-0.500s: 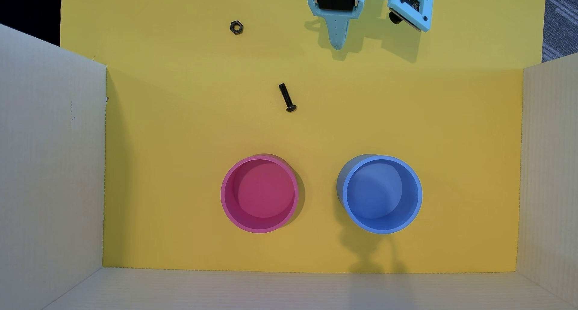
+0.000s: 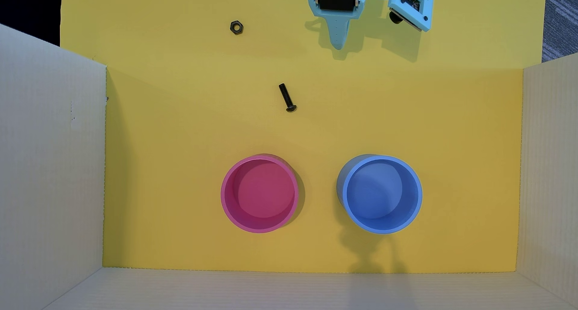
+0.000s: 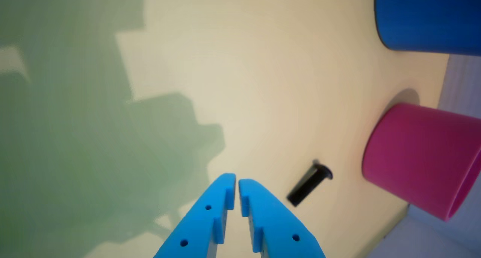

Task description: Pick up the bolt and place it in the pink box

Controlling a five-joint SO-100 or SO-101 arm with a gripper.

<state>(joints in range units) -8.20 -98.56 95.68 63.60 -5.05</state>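
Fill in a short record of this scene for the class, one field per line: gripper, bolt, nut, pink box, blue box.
gripper: shut, empty, off the bolt
bolt: lying flat on the yellow mat, head toward the boxes
nut: apart from the bolt, near the top edge in the overhead view
pink box: upright, empty
blue box: upright, empty, beside the pink one

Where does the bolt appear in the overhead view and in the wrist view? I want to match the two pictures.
Overhead view: the bolt lies on the yellow floor near the middle, above the pink box, head toward it.
Wrist view: the bolt lies low, right of centre, just right of the claw tips and apart from them.
Shared landmark: the pink box, with the blue container beside it.
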